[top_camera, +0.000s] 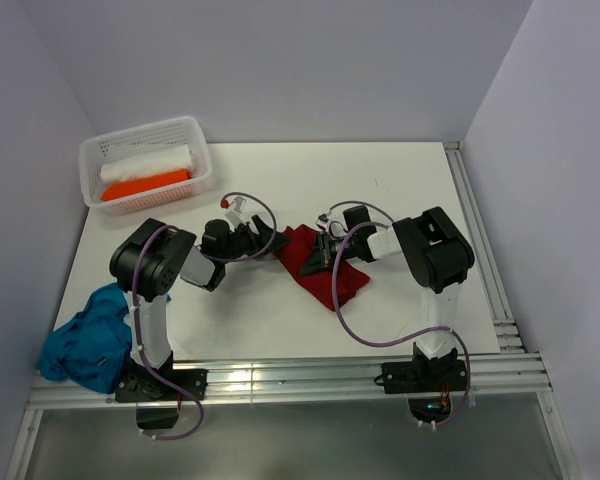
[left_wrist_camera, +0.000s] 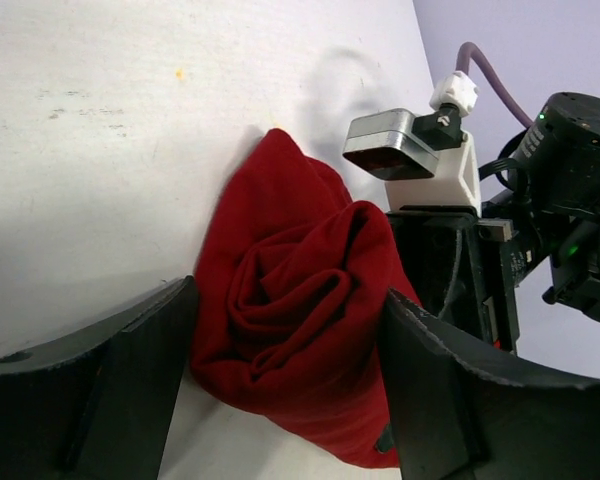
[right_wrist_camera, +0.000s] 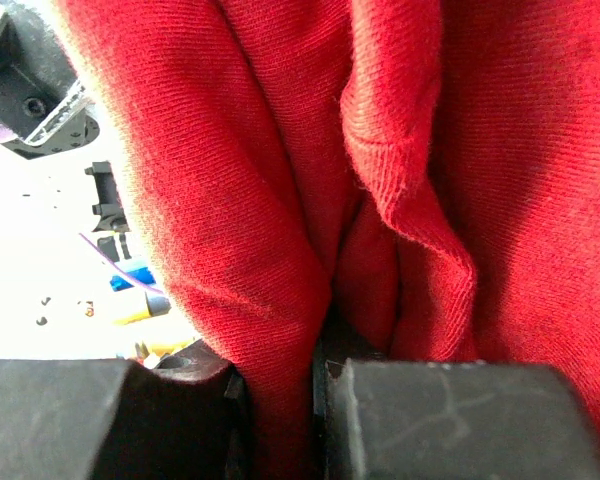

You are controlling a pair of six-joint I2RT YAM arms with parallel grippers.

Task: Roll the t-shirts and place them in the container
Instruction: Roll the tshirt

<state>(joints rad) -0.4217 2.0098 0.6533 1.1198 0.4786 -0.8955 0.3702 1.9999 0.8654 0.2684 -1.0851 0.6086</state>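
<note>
**A:** The dark red t-shirt [top_camera: 320, 268] lies bunched in the middle of the tabletop [top_camera: 410, 190], between our two arms. Our right end effector [right_wrist_camera: 285, 395] is clenched on a fold of it.

**B:** And our left end effector [left_wrist_camera: 288, 300]?

**A:** Spread wide, with one finger on either side of the curled end. We can't see it squeezing yet.

**B:** Then we should close it gently around the whole curl rather than a single layer, so the roll doesn't unwind.

**A:** Agreed. We'd hold the right's pinch firm and the cloth taut between the two, turning low over the tabletop. Otherwise the loose folds look likely to spill out and spoil the roll.
</note>
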